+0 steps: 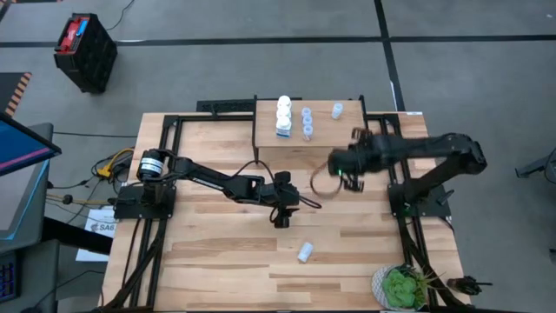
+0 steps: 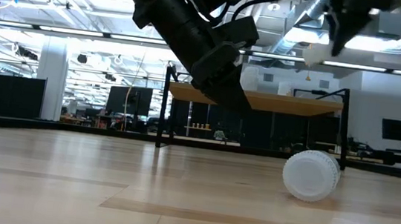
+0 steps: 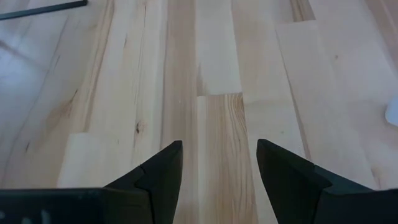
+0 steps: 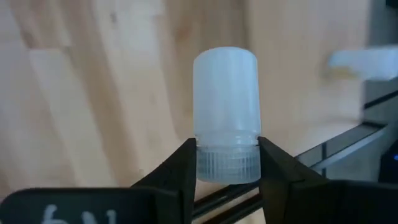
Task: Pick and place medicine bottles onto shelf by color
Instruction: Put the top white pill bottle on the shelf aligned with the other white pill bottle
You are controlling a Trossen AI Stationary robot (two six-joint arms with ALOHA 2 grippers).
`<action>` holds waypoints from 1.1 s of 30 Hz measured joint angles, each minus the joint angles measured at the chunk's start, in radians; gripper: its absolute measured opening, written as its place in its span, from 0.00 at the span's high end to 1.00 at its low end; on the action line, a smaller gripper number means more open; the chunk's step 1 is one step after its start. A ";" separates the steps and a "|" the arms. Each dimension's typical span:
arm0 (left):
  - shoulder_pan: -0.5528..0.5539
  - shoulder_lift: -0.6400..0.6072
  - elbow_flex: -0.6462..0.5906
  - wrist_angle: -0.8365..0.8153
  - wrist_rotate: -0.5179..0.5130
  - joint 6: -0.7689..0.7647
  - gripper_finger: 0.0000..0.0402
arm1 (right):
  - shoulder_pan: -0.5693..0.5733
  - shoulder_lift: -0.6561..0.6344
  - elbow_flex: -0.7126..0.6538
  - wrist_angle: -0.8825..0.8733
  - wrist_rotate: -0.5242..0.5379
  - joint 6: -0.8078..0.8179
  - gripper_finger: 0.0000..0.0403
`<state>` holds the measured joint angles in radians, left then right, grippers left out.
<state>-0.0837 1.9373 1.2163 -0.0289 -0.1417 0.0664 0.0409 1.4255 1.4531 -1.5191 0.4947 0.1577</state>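
The shelf (image 1: 323, 130) stands at the table's far middle. On it are white medicine bottles (image 1: 284, 117), pale blue ones (image 1: 307, 122) beside them, and one more (image 1: 337, 110) farther right. Another bottle (image 1: 305, 252) (image 2: 312, 176) lies on its side on the table near the front. My right gripper (image 4: 227, 155) (image 1: 346, 178) is high above the table, in front of the shelf's right end, and is shut on a pale translucent bottle (image 4: 225, 93). My left gripper (image 3: 219, 162) (image 1: 281, 217) hangs open over bare tabletop at the middle. My right gripper pinches the bottle's ribbed cap (image 4: 227, 168) between its two fingers, one on each side. The fingers slant downward, and the bottle's body sticks out past the fingertips, away from the gripper. The bottle (image 2: 312, 55) is lifted well clear of the table.
A potted green plant (image 1: 401, 287) sits at the table's near right corner. Black frame rails (image 1: 408, 235) run along both sides of the tabletop. A black crate (image 1: 85, 52) stands on the floor at the far left. Bare wood lies between the lying bottle and the shelf.
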 joint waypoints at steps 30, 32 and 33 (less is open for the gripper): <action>0.001 0.000 0.000 -0.019 -0.004 0.072 0.52 | -0.456 0.297 0.392 -0.052 0.017 -0.655 0.65; 0.001 0.000 0.000 -0.019 -0.004 0.072 0.52 | -0.443 0.272 0.392 -0.052 0.019 -0.648 0.65; 0.001 0.000 0.000 -0.019 -0.004 0.072 0.52 | -0.434 0.260 0.392 -0.052 0.019 -0.639 0.66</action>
<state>-0.0830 1.9373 1.2160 -0.0479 -0.1459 0.1387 -0.3928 1.6854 1.8448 -1.5711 0.5139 -0.4816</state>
